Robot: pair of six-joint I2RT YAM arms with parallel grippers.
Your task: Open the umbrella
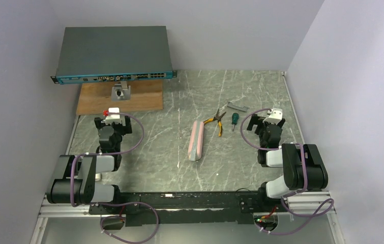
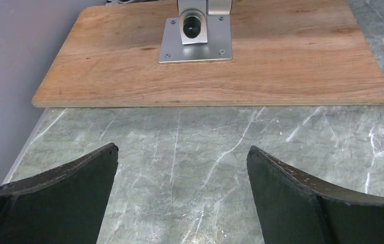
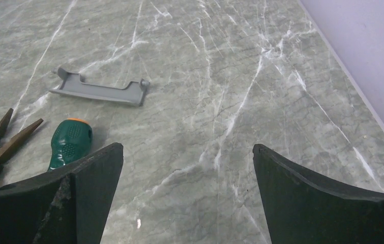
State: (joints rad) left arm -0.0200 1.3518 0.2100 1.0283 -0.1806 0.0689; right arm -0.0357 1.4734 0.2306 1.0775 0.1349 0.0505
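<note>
Currently we see the umbrella (image 1: 196, 140) sleeved, mid-frame on the counter (image 1: 169, 168); left tool (image 2: 182, 150) and right tool (image 3: 187, 147) both spread wide, empty

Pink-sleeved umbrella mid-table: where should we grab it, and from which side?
Probably mid-length on the umbrella, coming straight down from above, with the fingers closing across its narrow width. It lies flat and sleeved, long axis running roughly near to far, so a left-right close spans the slim side. Stay off the far end: the pliers lie just to its right there.
</note>
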